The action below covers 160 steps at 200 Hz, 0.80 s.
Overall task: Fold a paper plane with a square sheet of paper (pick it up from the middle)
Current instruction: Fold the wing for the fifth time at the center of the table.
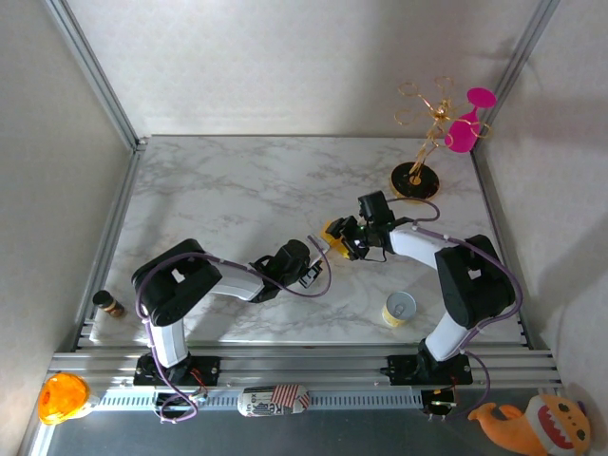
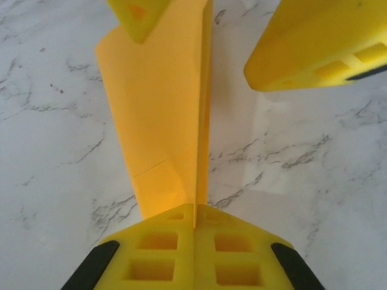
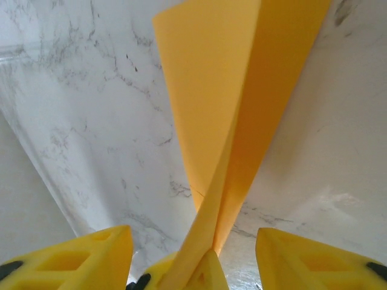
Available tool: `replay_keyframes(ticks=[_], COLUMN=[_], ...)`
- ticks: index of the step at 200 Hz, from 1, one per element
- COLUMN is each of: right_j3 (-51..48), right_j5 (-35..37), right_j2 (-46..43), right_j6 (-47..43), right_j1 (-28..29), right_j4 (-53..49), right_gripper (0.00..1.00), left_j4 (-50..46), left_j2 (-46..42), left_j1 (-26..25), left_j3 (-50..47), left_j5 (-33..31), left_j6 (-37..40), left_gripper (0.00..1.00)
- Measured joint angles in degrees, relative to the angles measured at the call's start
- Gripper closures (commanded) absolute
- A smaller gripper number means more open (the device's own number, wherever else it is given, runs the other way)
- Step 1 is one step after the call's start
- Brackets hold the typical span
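Paper plane clamped along its crease in the closed left end effector, extending ahead of it; right end effector open, straddling its far end.

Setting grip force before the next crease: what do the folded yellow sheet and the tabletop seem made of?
The paper plane looks like thin matte yellow-orange paper: sharp creases, no gloss. The tabletop looks like white marble or marble-print laminate, grey-veined with a faint sheen; which one, I cannot tell.
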Motion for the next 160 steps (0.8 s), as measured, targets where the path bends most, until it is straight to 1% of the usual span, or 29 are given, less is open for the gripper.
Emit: replay_keyframes(ticks=[30, 68, 96, 160], right_j3=[0.44, 0.83, 0.83, 0.83], right_j5=[0.66, 1.75, 2.05, 2.73], right_j2=[-0.02, -0.37, -0.87, -1.55], right_j6=[-1.27, -3.21, -4.90, -8.09], right_j1=[-0.85, -1.40, -1.90, -4.04], right_j4=[-1.27, -1.73, -1.95, -2.12], right_gripper=[0.32, 0.23, 0.22, 0.21], left_j4=[-0.15, -2.29, -3.50, -4.87], left_j2=[0.00, 0.57, 1.75, 1.86], left_j1=[0.81, 2.54, 4.09, 5.86], left_j3=[0.00, 1.16, 2.78, 3.34], left_j5=[3.30, 8.98, 12.85, 18.16], left_j6=[-1.03, -3.58, -7.26, -16.72], left_gripper=[1.00, 1.00, 1.00, 1.00])
